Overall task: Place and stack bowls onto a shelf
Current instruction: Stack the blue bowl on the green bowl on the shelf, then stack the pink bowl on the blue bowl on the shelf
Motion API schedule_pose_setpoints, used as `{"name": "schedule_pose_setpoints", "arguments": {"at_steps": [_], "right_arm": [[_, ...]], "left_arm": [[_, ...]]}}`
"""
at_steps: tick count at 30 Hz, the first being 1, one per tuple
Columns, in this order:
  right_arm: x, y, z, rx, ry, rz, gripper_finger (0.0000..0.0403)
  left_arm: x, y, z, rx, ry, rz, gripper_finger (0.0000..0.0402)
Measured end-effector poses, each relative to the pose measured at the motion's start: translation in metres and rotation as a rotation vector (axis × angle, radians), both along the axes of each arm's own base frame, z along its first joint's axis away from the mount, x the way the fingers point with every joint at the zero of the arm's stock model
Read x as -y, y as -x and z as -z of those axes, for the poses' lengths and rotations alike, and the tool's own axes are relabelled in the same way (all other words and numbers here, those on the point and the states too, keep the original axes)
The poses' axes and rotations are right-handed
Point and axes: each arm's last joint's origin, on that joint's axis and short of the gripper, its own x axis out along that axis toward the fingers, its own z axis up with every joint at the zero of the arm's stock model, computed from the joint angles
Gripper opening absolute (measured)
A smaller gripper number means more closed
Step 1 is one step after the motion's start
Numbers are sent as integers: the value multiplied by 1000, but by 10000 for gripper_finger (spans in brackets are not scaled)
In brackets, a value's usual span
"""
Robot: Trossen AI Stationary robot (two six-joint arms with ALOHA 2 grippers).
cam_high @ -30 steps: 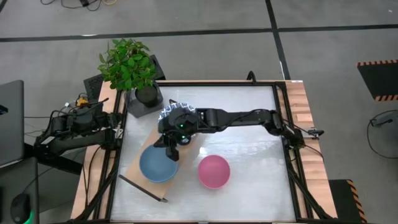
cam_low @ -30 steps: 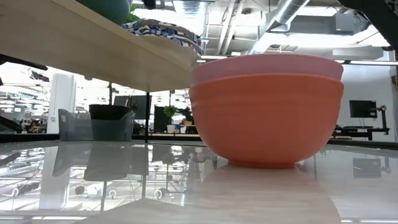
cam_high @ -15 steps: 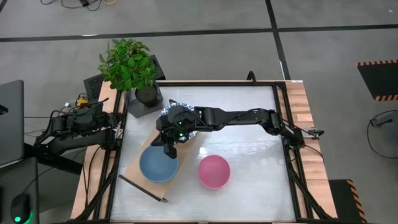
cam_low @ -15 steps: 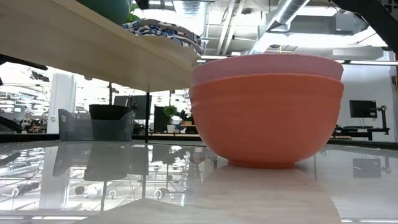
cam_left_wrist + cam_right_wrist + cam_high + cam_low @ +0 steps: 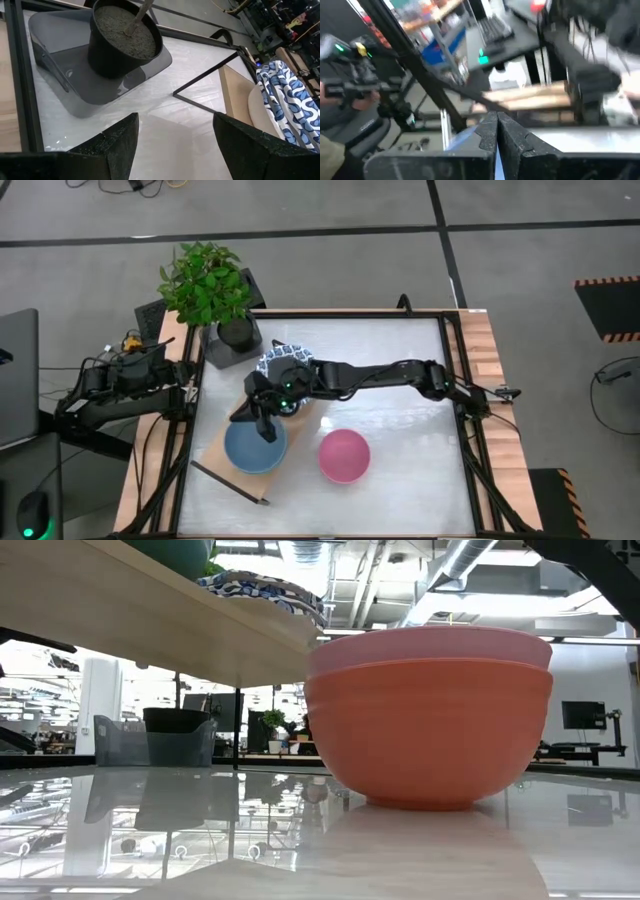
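Pink bowl (image 5: 344, 456) w/ red one under it sits loose on counter (image 5: 400, 480), nearest. Right claw (image 5: 267, 430), fingers together & empty, over blue bowl (image 5: 254, 446) on shelf (image 5: 222, 442); pink stack lies toward right arm's side. Left claw (image 5: 172, 145) apart, parked by plant pot (image 5: 124, 40).

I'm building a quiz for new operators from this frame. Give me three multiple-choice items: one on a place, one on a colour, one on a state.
1. Where is the blue bowl?
A. on the shelf
B. beside the plant pot
C. on the bare table right of the pink bowl

2. What colour is the bowl nested inside the red bowl?
A. green
B. pink
C. blue

3. How do the right gripper fingers stand?
A. wide open
B. shut
C. clamped on the pot

Answers:
1 A, the high view shows it on the wooden board.
2 B, a pink rim shows above the red one in the low view.
3 B, the right wrist view shows the fingers pressed together.
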Motion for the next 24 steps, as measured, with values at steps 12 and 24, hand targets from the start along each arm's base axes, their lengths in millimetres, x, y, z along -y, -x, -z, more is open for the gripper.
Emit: {"name": "schedule_pose_setpoints", "arguments": {"at_steps": [12, 24], "right_arm": [[7, -5, 15, -66, -28, -8, 23], [8, 25, -15, -208, -46, -40, 28]], "left_arm": [[0, 0, 0, 2, 1, 0, 242], [0, 0, 0, 2, 4, 4, 242]]}}
